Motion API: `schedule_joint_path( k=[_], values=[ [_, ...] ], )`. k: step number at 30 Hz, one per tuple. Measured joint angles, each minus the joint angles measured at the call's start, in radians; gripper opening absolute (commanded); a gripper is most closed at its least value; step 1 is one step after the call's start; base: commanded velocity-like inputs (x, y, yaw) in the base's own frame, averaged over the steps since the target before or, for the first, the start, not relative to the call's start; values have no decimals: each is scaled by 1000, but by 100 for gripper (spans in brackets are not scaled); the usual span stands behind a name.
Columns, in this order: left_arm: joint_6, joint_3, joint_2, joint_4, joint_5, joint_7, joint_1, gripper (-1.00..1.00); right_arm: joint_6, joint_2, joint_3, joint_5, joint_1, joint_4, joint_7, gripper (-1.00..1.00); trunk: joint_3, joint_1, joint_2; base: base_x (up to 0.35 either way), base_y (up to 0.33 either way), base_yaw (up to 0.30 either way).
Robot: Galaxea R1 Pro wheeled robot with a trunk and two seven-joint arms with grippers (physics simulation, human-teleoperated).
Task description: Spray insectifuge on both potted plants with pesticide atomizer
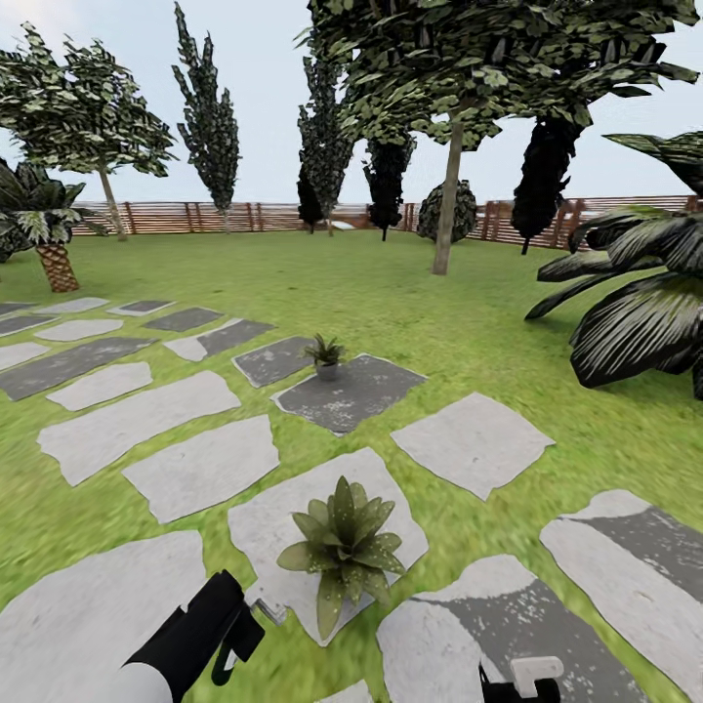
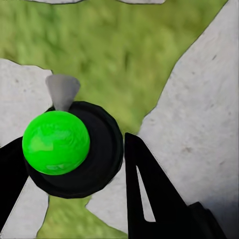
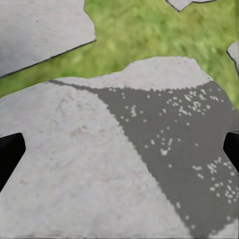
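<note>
Nearest, at the head view's lower left: left gripper clamped on the pesticide atomizer, black fingers either side of its bright green cap and dark body, pale nozzle pointing out over grass and a stepping stone. At the lower edge: right gripper, fingertips wide apart at the borders of the right wrist view, holding nothing, above a grey-and-pale stone. Just ahead: 1 potted plant, a green rosette on a pale stone. Farther: the 2nd potted plant in a grey pot on a dark stone. At right: a big dark striped plant. Beyond the lawn: trees and a brown slatted fence.
</note>
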Motion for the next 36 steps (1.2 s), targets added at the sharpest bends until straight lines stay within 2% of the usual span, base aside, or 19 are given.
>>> schedule_joint_path(
  k=[8, 15, 23, 24, 26, 36],
  values=[
    [-2, -6, -6, 0, 7, -2, 2, -100, 0, 0, 0, 0, 0, 0, 0, 100, 0, 0, 0, -7, 94, -217],
    [11, -5, -41, -4, 3, -5, -27, -100, 0, 0, 0, 1, 0, 0, -1, 100, 0, 0, 0, 0, 1, -8],
    [14, 4, -36, 7, 6, -2, -34, -100, 0, 0, 0, 0, 0, -1, -2, 100, 0, 0, 0, 0, 0, 0],
    [14, 29, -41, 5, 3, -1, -37, -100, 0, 0, 0, 0, 0, -1, -2, 100, 0, 0, 0, 0, 0, 0],
    [13, 43, -38, 5, 0, 0, -28, -100, 0, 0, 0, 0, 0, -1, -1, 100, 0, 0, 0, 0, 0, 0],
    [10, 41, -40, 5, -5, 10, -23, -100, 0, 1, 0, 0, 0, -1, -3, 100, 0, 0, 0, -36, 128, -82]
  ],
)
